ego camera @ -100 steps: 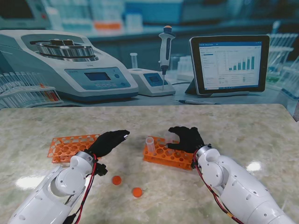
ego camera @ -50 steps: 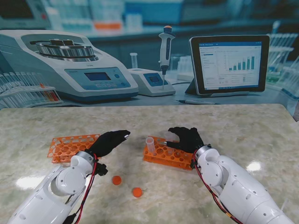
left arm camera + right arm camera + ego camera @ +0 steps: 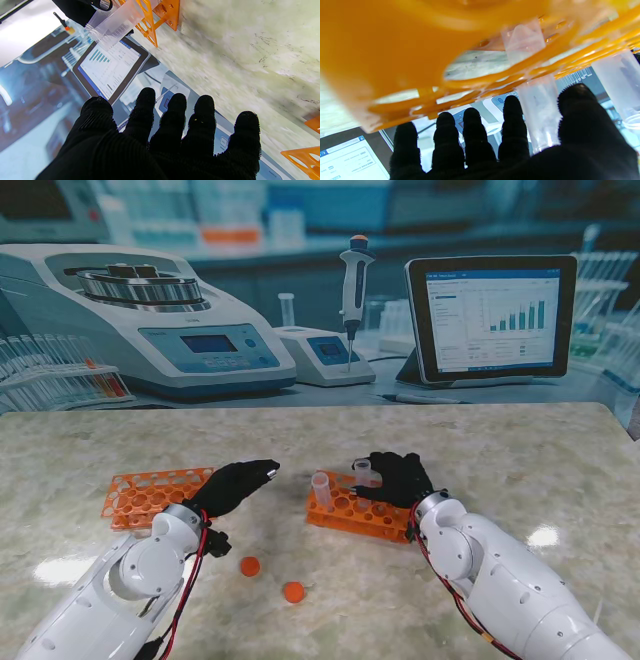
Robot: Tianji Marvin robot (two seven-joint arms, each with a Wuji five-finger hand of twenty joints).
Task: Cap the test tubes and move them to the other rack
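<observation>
An orange rack (image 3: pixel 372 523) lies right of centre, and a clear uncapped test tube (image 3: pixel 321 489) stands at its left end. My right hand (image 3: pixel 402 478) reaches over this rack, thumb and index finger closed on a second clear tube (image 3: pixel 362 473) that stands up out of it. In the right wrist view that tube (image 3: pixel 540 110) sits between thumb and forefinger, with the other tube (image 3: pixel 620 80) beside it. My left hand (image 3: pixel 235 483) hovers with straight fingers (image 3: pixel 175 117), holding nothing, between the two racks. The other orange rack (image 3: pixel 150 493) lies at the left. Two orange caps (image 3: pixel 250 566) (image 3: pixel 293 591) lie on the table nearer to me.
A centrifuge (image 3: pixel 150 320), a small device with a pipette (image 3: pixel 352 290) and a tablet (image 3: pixel 490 315) appear in the lab backdrop along the table's far edge. The marble table top (image 3: pixel 500 450) stretches to the right.
The tube in my right hand now stands higher out of the rack and shows more plainly. My left hand has not moved.
</observation>
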